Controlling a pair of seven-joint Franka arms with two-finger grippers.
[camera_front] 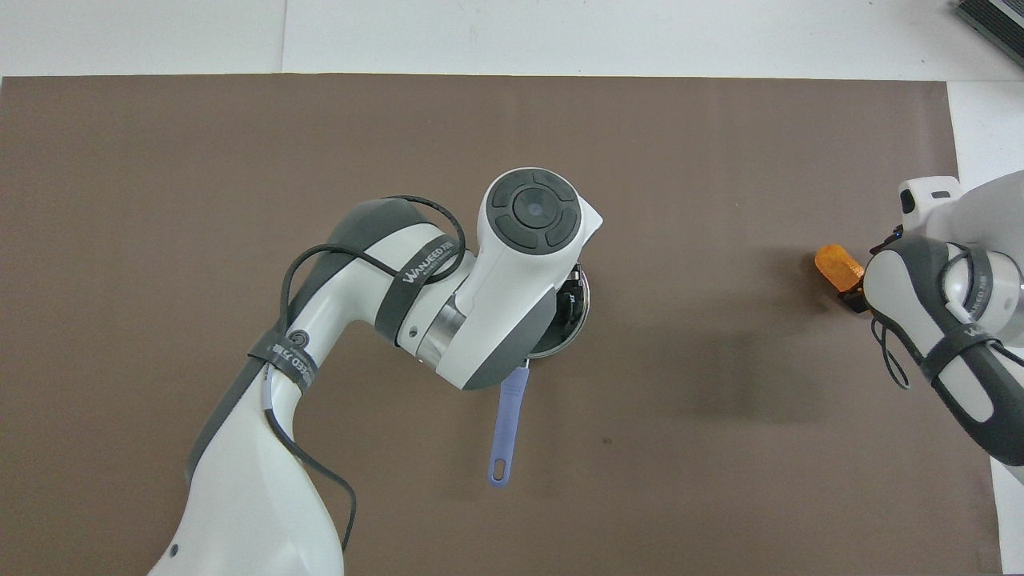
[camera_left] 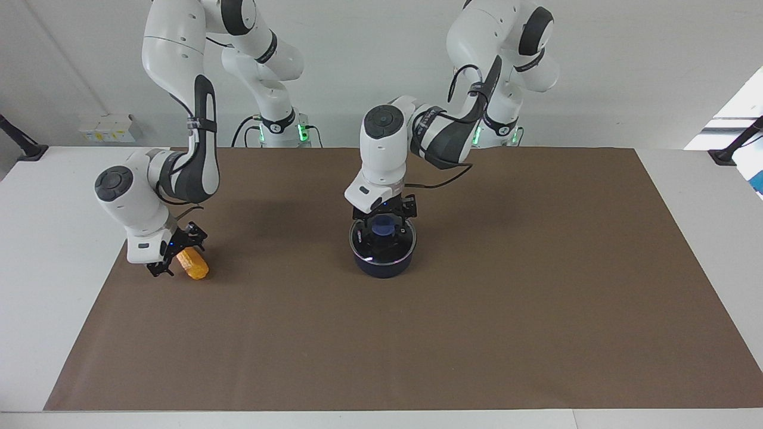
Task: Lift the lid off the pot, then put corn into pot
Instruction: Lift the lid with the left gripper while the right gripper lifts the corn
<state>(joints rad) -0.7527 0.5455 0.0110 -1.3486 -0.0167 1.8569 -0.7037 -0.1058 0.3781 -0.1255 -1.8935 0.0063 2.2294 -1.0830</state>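
Pot position, facing view: the small dark navy-blue saucepan stands near the middle of the brown table mat. The round clear glass lid with thin metal rim sits on the pot, closed. The left gripper is down at the lid's round blue knob, one finger at each side of it, jaws spread; whether the fingertips touch the knob cannot be told. The left arm enters from its base at the top right of this view.

The small orange-yellow bumpy toy corn cob lies on the mat toward the right arm's end of the table, well apart from the pot. The right gripper is down at the corn, jaws spread, with a finger on either side of the cob's end. Contact cannot be confirmed.

Overhead view: the left arm's wrist covers most of the pot; only part of the lid rim and the long straight blue handle show, the handle pointing toward the robots. The corn shows partly, just beside the right arm's wrist. The right gripper is mostly hidden.
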